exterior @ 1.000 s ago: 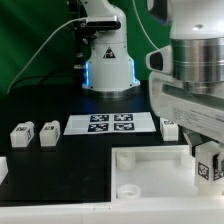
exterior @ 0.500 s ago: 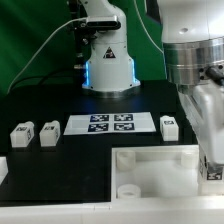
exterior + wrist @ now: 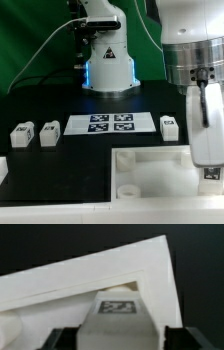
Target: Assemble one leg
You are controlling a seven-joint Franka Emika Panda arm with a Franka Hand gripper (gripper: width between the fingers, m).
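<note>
My gripper [image 3: 207, 160] hangs at the exterior view's right, over the right corner of the large white tray-like part [image 3: 150, 157]. It is shut on a white leg [image 3: 211, 176] whose tag faces the camera. In the wrist view the leg [image 3: 117, 307] runs between my two dark fingers [image 3: 65, 339], its tagged end inside a corner of the tray-like part [image 3: 120, 263]. Whether the leg touches the part's floor I cannot tell. Three more legs lie on the black table: two [image 3: 22, 133] [image 3: 49, 132] at the exterior view's left, one [image 3: 169, 126] right of the marker board.
The marker board [image 3: 110, 123] lies flat in the middle of the table. The arm's base [image 3: 108, 62] with a blue light stands behind it. A white piece [image 3: 3, 168] shows at the left edge. A green backdrop closes off the far side.
The hand has turned from a broad sideways pose to a narrow upright one and kept the leg over the tray-like part's right corner. The loose legs have not moved.
</note>
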